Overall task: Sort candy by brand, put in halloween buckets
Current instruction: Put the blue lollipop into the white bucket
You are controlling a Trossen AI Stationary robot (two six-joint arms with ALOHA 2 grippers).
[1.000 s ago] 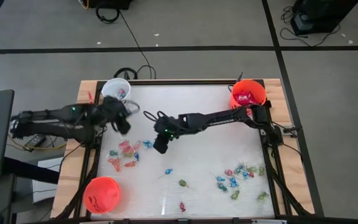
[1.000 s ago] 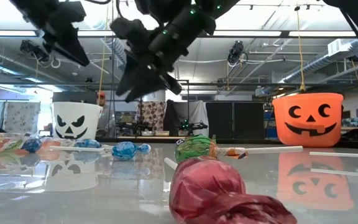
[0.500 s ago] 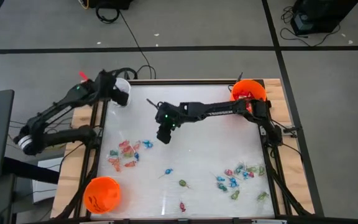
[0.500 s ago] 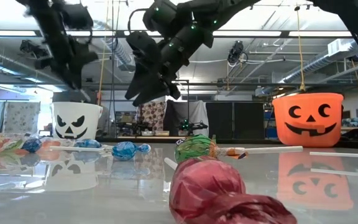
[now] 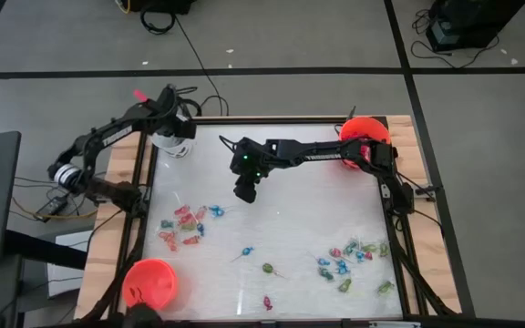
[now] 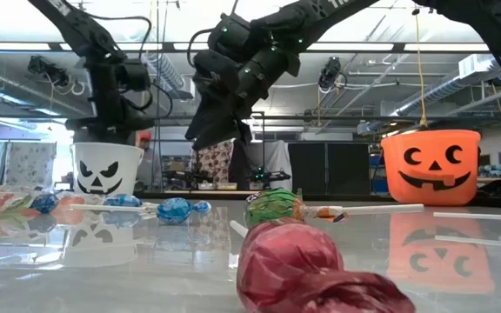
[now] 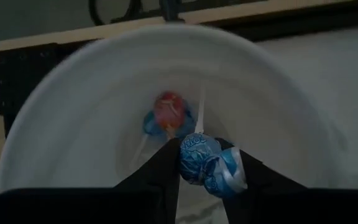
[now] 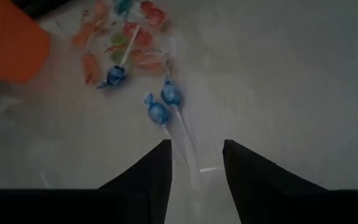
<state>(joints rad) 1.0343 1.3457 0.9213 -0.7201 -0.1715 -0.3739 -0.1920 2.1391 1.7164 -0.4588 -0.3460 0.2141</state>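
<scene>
My left gripper (image 7: 204, 149) hangs over the white halloween bucket (image 5: 173, 138) at the table's far left corner, shut on a blue-wrapped lollipop (image 7: 202, 163). Inside the bucket (image 7: 92, 124) lie a red-and-blue wrapped candy (image 7: 169, 112) and others. My right gripper (image 8: 196, 144) stands open above the table's middle (image 5: 244, 189), touching nothing. Ahead of it two blue lollipops (image 8: 163, 102) lie on the table. An orange bucket (image 5: 365, 137) stands at the far right corner, another (image 5: 149, 282) at the near left. My left gripper pinches the blue lollipop's wrapped head (image 7: 194, 155) between its two fingertips. The fingers come from above, pointing steeply down into the bucket's mouth. The lollipop is lifted clear, above the candy on the bucket's bottom.
One heap of candy (image 5: 182, 228) lies on the table's left side, another (image 5: 349, 262) at the near right. Single pieces (image 5: 268, 269) lie between them. In the low view a red lollipop (image 6: 294, 265) and a green one (image 6: 272, 207) lie close to the camera.
My left arm has swung from over the table to the far left corner and come down over the white bucket, turning its wrist, with the blue lollipop still held. My right gripper has gone a little toward the table's far edge and turned.
</scene>
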